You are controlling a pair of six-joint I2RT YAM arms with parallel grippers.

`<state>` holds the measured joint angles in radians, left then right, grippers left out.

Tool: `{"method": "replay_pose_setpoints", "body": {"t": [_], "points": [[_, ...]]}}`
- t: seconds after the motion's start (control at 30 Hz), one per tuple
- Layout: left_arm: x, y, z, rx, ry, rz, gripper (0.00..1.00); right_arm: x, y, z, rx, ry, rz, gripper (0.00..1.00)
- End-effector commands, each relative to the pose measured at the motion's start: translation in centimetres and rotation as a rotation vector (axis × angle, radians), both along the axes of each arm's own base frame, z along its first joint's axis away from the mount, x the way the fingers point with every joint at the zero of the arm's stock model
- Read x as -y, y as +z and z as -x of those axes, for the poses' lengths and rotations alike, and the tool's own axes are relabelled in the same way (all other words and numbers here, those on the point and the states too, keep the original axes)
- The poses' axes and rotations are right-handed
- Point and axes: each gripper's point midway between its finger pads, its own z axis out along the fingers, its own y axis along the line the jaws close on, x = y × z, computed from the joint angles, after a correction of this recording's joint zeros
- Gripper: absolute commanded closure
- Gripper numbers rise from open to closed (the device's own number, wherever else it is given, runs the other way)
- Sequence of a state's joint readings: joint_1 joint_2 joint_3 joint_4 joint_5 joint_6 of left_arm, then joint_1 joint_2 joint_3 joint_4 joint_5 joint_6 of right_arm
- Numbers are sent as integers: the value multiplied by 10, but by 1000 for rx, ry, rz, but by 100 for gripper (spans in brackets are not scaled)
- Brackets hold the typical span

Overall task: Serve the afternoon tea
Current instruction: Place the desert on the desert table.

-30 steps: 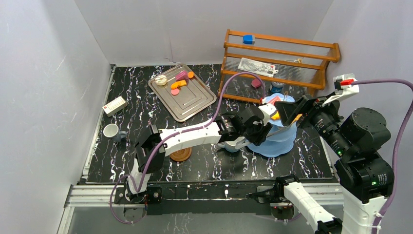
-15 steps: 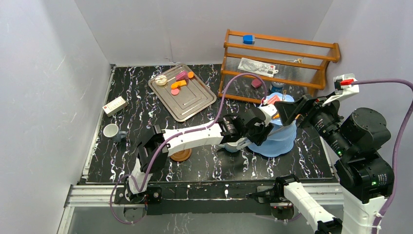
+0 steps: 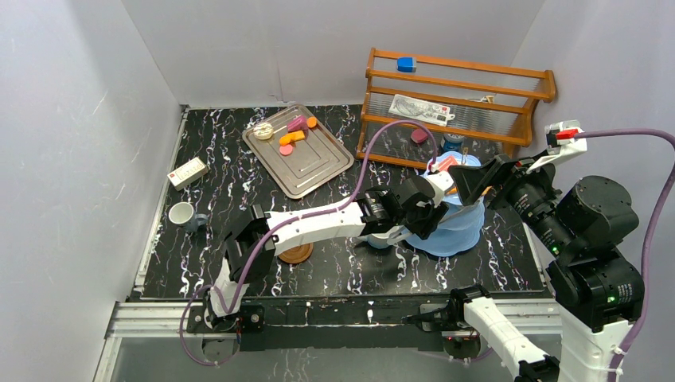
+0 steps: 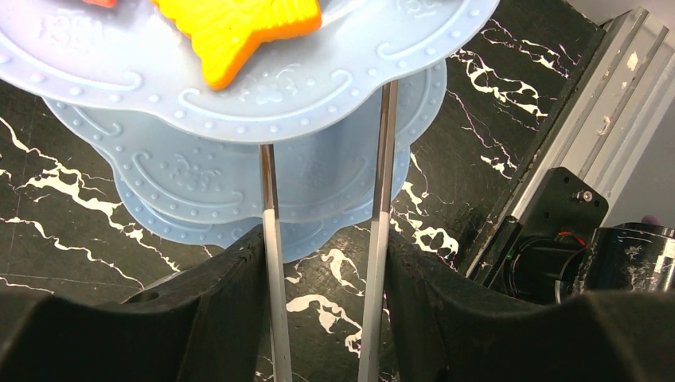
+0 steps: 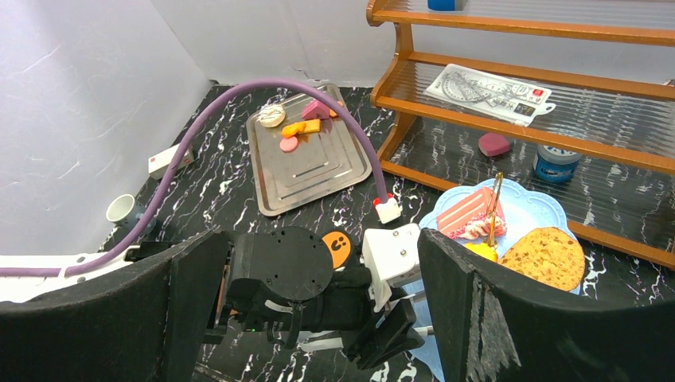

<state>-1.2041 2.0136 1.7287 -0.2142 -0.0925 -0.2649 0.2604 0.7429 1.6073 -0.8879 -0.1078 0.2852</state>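
Note:
The light-blue three-tier stand [image 3: 455, 229] stands at the right of the table. Its top tier [image 5: 532, 208] carries a pink cake slice [image 5: 468, 213], a cookie [image 5: 546, 258] and an orange pastry [image 4: 239, 30]. My left gripper [image 3: 428, 210] is beside the stand, part open around the metal tongs [image 4: 269, 263]. The two tong arms run under the top tier's rim [image 4: 334, 91] with nothing between them. My right gripper [image 3: 477, 181] hovers open above the stand and the left wrist, holding nothing. Several more pastries [image 3: 291, 135] lie on the tray.
The silver tray [image 3: 306, 163] sits at the back centre, and a wooden shelf rack [image 3: 458, 95] stands behind the stand. At the left are a white mug [image 3: 181, 213] and a small white box [image 3: 188, 171]. A brown saucer [image 3: 295, 253] lies under the left forearm.
The left arm's elbow has swung a little to the right and its gripper has shifted slightly by the stand. The right arm has not moved.

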Motion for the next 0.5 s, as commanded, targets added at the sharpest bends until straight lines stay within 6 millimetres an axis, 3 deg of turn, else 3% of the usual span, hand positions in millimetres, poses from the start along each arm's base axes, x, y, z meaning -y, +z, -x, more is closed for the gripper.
{"method": "replay_pose_setpoints", "body": {"t": [0.0,0.13,0.47], "points": [[0,52,-1,56,15,106,52,0,19,2,74,4,-21,1],[-1,55,2,50,11,112,56,0,19,1,73,2,-20,1],[-5,55,9,44,8,107,53,0,19,3,74,3,-21,2]]}}
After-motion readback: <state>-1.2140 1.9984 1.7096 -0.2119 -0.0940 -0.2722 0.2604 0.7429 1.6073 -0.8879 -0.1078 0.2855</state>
